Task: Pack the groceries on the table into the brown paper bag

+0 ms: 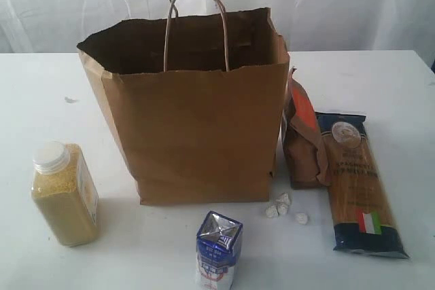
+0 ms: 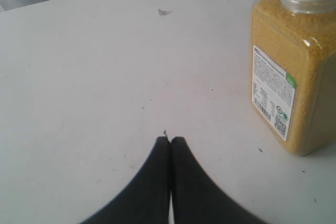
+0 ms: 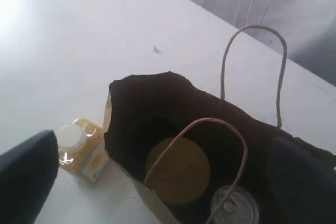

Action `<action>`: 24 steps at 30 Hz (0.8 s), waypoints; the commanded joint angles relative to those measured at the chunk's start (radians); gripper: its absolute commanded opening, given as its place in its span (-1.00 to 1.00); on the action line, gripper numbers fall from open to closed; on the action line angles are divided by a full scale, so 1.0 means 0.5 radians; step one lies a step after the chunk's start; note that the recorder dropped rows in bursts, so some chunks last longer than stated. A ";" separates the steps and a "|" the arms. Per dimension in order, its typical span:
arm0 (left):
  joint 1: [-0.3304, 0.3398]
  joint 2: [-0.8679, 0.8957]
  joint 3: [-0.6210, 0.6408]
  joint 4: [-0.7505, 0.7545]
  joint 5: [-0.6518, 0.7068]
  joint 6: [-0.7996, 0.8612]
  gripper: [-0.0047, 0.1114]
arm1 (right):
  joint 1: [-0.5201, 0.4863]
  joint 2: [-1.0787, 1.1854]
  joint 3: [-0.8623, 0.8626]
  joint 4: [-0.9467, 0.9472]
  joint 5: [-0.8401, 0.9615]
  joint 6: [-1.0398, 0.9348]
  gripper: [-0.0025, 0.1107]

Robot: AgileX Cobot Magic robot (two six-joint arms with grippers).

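We see a broad, plain white worktop (image 1: 41, 86) with bare stretches at its far left and behind the bag on the right; its back edge runs along a pale curtain. At the middle stands the big upright brown kraft-paper bag (image 1: 204, 134). Its mouth is open and its rim is ragged and creased at the left corner. The twisted paper-cord handles (image 1: 196, 25) rise above the opening.

To the right of the bag lies the long dark-blue spaghetti pack (image 1: 360, 181), flat on the worktop. Between it and the bag stands the brown pouch with an orange label (image 1: 302, 147), close against the bag's right wall and overlapping the pack's near edge.

At the left stands the clear yellow-grain bottle with a white cap (image 1: 64, 195), with an open lane between it and the bag. In front of the bag stands the small blue-white carton (image 1: 217, 249), cut off by the lower edge of the exterior view.

Inside the bag, side by side on the bottom, sit the wide tan-lidded jar (image 3: 177, 169) and the metal can with a ring-pull lid.

The right gripper (image 3: 165, 139) hangs over the bag's mouth, jaws spread wide and empty. The left gripper (image 2: 170, 141) hangs over bare worktop near the bottle, jaws pressed together on nothing.

A few small white crumpled lumps (image 1: 282, 207) lie by the bag's front right corner.
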 commanded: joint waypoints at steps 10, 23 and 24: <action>0.008 -0.010 0.008 -0.020 -0.001 -0.002 -0.92 | 0.366 -0.185 -0.006 -0.039 -0.008 -0.003 0.22; 0.008 -0.010 0.008 -0.020 -0.001 -0.002 -0.92 | 0.885 -0.154 -0.006 -0.026 0.027 0.001 -0.24; 0.008 -0.010 0.008 -0.020 -0.001 -0.002 -0.92 | 0.908 -0.136 -0.006 -0.039 0.032 0.016 -0.24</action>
